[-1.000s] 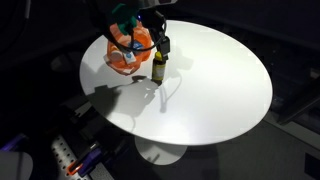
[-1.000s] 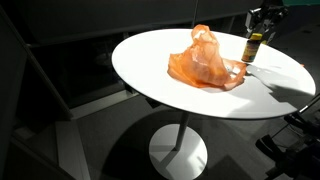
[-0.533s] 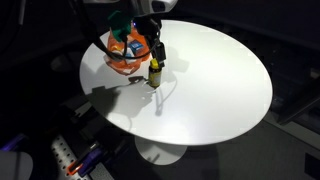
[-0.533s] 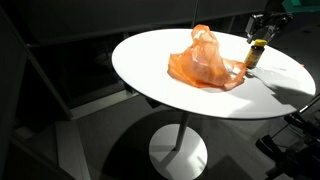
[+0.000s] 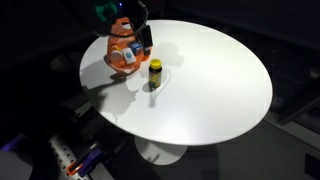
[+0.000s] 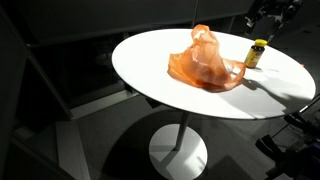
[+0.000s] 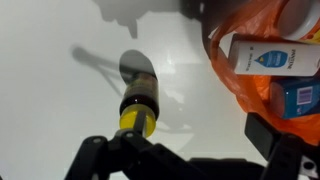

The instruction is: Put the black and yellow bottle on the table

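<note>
Yellow-capped, the black and yellow bottle (image 5: 154, 72) is left upright on the white surface (image 5: 220, 95) beside the orange bag (image 5: 122, 50); the fingers (image 7: 95, 158), released moments ago, are raised clear, so placement is judged complete.

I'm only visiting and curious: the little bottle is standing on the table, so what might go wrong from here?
The black and yellow bottle is narrow and stands upright on the glossy table, so a brush from the open fingers close by might topple it. It also stands near the orange bag; if the fingers snag that bag, it could drag against the bottle.
</note>
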